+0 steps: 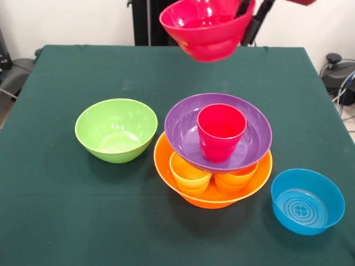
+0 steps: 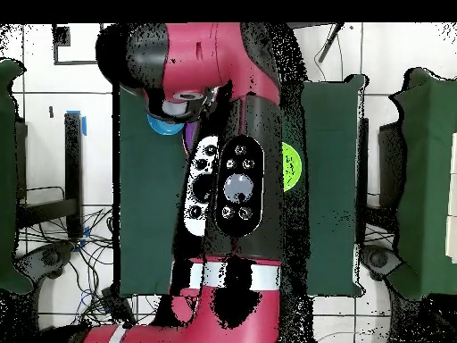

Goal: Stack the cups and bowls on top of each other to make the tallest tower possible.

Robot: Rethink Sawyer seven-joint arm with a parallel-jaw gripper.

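In the front view my gripper (image 1: 248, 21) is shut on the right rim of the small red bowl (image 1: 205, 27), one finger inside and one outside, and holds it tilted high above the table's far side. The tower stands at middle right. Its base is the big orange bowl (image 1: 213, 197), with a yellow cup (image 1: 189, 173) and an orange cup (image 1: 236, 180) upright inside. The purple bowl (image 1: 249, 138) rests on these cups and holds the red cup (image 1: 221, 132) upright. The dark blue bowl and the light green cup are out of view.
A lime green bowl (image 1: 116, 130) stands upright left of the tower, close to it. A light blue bowl (image 1: 307, 200) with a ringed base stands at the front right. In the overhead view the arm (image 2: 241, 179) covers most of the green table (image 1: 55, 210).
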